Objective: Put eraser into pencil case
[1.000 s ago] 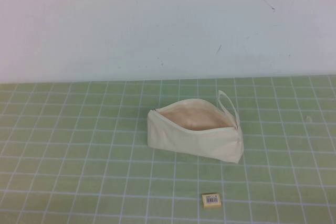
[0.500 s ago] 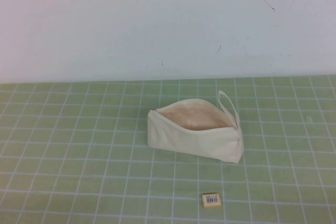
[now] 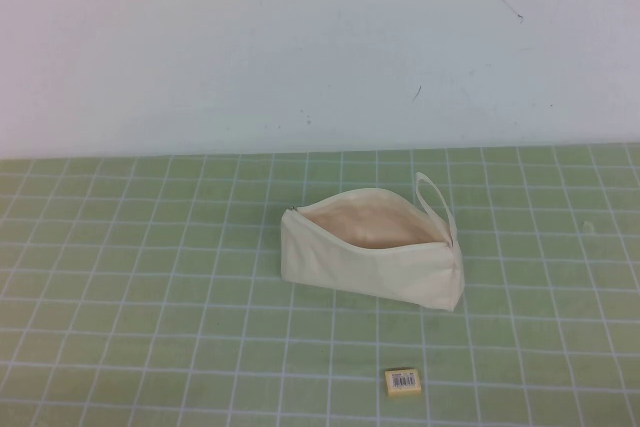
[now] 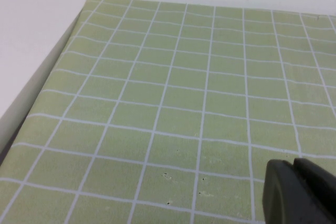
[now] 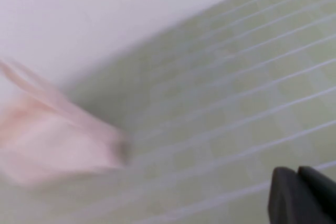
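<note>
From the high view, the case (image 3: 372, 253) sat near the middle of the green mat (image 3: 150, 287). Its zip was open, and the tan inside showed. A small loop (image 3: 433, 203) stuck up at its right end. The eraser (image 3: 402, 380) lay flat on the mat, near the front edge and apart from the case. No arm showed in this view.

In the left wrist view, only bare mat (image 4: 157, 103) showed. The left gripper (image 4: 300, 190) was a dark shape at the corner, above the mat. Its fingers looked pressed together, with nothing between them.

In the right wrist view, everything was smeared. The case (image 5: 47, 129) was a pale blur beside the white wall. The right gripper (image 5: 303, 193) showed at the corner, above the mat, its fingers looking pressed together and empty.

The eraser was tiny and flat, so a grab could slip and push it off the front edge. The soft case could also fold shut if bumped.
</note>
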